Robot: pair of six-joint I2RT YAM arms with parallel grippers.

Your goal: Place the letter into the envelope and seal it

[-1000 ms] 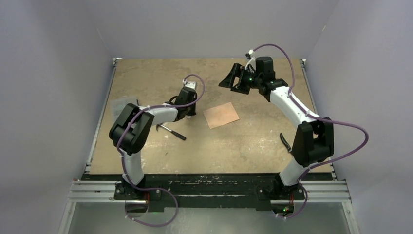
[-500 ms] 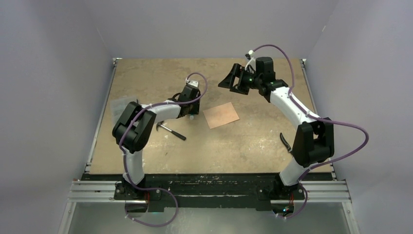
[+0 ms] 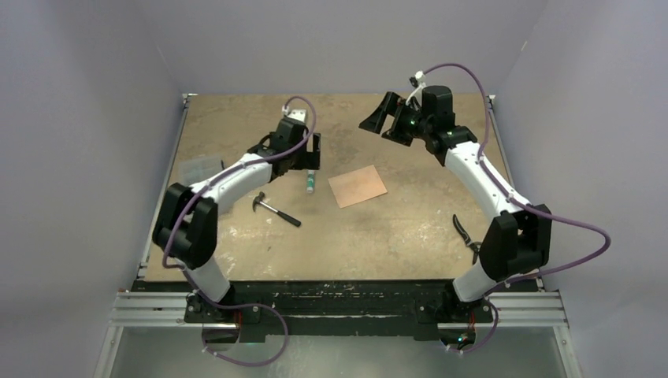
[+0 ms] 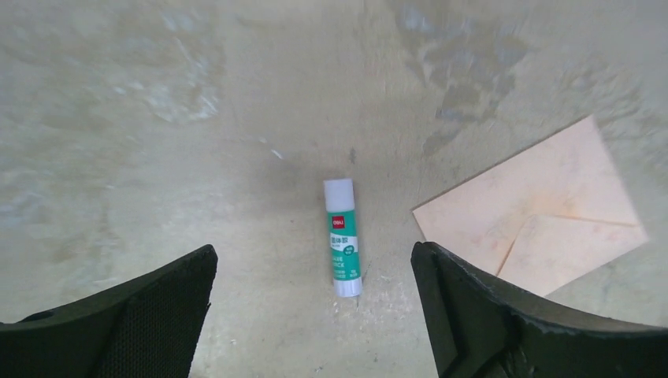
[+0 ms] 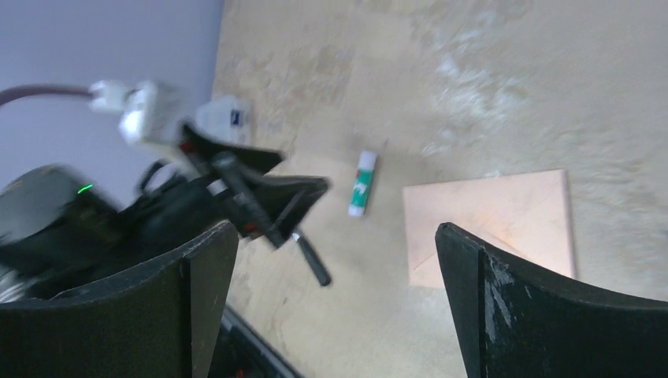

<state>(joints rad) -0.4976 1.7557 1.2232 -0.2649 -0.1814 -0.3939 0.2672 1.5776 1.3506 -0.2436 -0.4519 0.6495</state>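
Left claw point(image 4: 313, 256) hangs released and empty above the glue stick point(image 4: 343, 248), which lies on the table point(image 3: 236, 126) just beside the envelope point(image 4: 543, 228). Right claw point(image 5: 335, 232) is likewise released and empty, raised well clear. The envelope lies flat mid-table, flap folded down. No separate letter is visible; it is presumably inside. Risks: the flap may lift if the glue is not pressed; the round stick may roll against the envelope; a low pass may shift it.
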